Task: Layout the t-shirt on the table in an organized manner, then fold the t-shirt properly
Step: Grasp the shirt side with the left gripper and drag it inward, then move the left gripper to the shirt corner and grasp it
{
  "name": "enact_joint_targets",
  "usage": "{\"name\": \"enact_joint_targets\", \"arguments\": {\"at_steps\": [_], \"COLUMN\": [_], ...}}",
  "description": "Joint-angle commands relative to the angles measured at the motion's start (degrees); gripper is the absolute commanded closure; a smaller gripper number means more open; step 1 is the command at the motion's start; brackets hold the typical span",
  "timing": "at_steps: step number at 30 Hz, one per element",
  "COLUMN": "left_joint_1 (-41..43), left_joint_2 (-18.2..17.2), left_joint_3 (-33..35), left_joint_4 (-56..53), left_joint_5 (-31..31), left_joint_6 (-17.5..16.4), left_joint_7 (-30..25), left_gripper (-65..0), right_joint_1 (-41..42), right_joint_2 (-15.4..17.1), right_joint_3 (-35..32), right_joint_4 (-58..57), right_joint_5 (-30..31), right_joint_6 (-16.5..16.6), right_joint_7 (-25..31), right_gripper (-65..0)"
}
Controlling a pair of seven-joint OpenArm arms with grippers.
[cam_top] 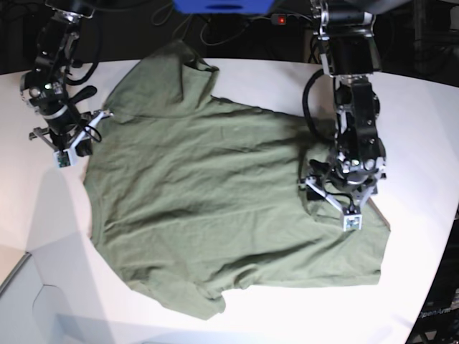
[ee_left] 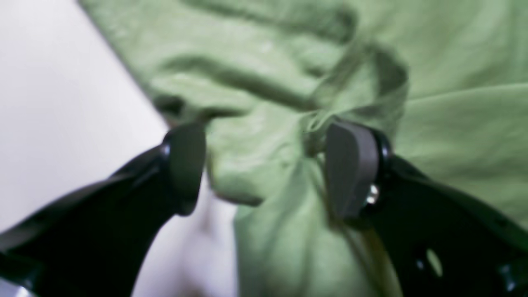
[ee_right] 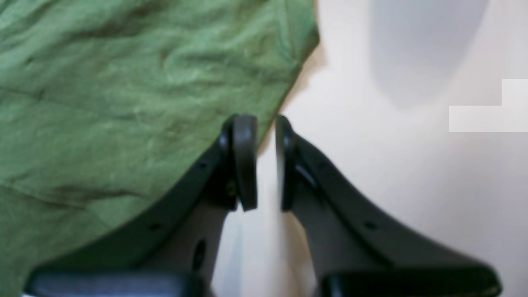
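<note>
The olive-green t-shirt (cam_top: 215, 186) lies spread and wrinkled on the white table (cam_top: 416, 129), its neck toward the lower left. My left gripper (cam_top: 343, 188) stands over the shirt's right part. In the left wrist view that gripper (ee_left: 268, 169) is open, its pads either side of a bunched ridge of the t-shirt (ee_left: 268, 82) and not pressed on it. My right gripper (cam_top: 75, 143) is at the shirt's left edge. Seen from the right wrist, this gripper (ee_right: 266, 163) shows a narrow empty gap, with the t-shirt (ee_right: 103, 103) beside its left finger and bare table (ee_right: 392, 165) to the right.
Behind the table's curved far edge lie dark clutter and cables, with a blue object (cam_top: 222, 6) at the top. A grey floor panel (cam_top: 21, 308) shows past the table's lower left corner. A pale blocky patch (ee_right: 486, 111) sits at the right of the right wrist view.
</note>
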Motion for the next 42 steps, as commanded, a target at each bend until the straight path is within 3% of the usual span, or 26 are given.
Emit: {"name": "enact_joint_targets", "arguments": {"at_steps": [1, 10, 14, 19, 21, 24, 30, 36, 42], "left_joint_1": [-1.21, -1.29, -1.38, -1.38, -1.29, -1.29, -0.85, 2.13, 6.44], "left_joint_2": [-0.43, -0.61, -2.54, -2.63, -2.63, -2.63, -2.72, -4.21, -4.21], "left_joint_3": [0.11, 0.11, 0.11, 0.11, 0.11, 0.11, -0.42, -0.77, -11.14], "left_joint_4": [1.10, 1.19, 0.57, 0.40, 0.40, 0.40, 1.80, 16.22, 30.73], "left_joint_5": [-1.27, -8.83, -11.91, -12.18, -12.53, -12.53, -12.62, -12.62, -12.62], "left_joint_6": [0.22, 0.22, 0.22, 0.22, 0.22, 0.22, 0.22, 0.22, 0.22], "left_joint_7": [-0.77, -0.50, -0.85, -0.77, -0.50, -0.94, -0.50, 1.61, 10.40], "left_gripper": [-44.4, -44.4, -44.4, -43.7, -38.9, -22.6, 0.0, -0.1, -0.1], "right_joint_1": [0.49, 0.75, 0.75, 0.84, 1.37, 1.90, 1.99, 1.99, 3.30], "right_joint_2": [0.68, 0.68, 0.68, 0.68, 0.59, 0.50, 0.77, 0.77, 0.77], "right_joint_3": [0.24, 0.06, 0.06, 0.06, 0.06, 0.06, 0.15, 0.06, 0.06], "right_joint_4": [0.99, 0.99, 0.99, 0.90, 0.90, -0.15, -2.35, -2.53, -2.61], "right_joint_5": [0.68, 0.68, 0.68, 0.68, 0.68, 0.68, 0.68, 0.68, 0.68], "right_joint_6": [0.03, 0.03, 0.03, 0.03, 0.03, 0.03, 0.03, 0.03, 0.03], "right_joint_7": [1.28, 1.28, 1.28, 1.28, 1.28, 1.28, 1.28, 1.28, 1.37], "right_gripper": [-9.8, -9.8, -9.8, -9.8, -9.8, -9.8, -9.8, -9.8, -9.8]}}
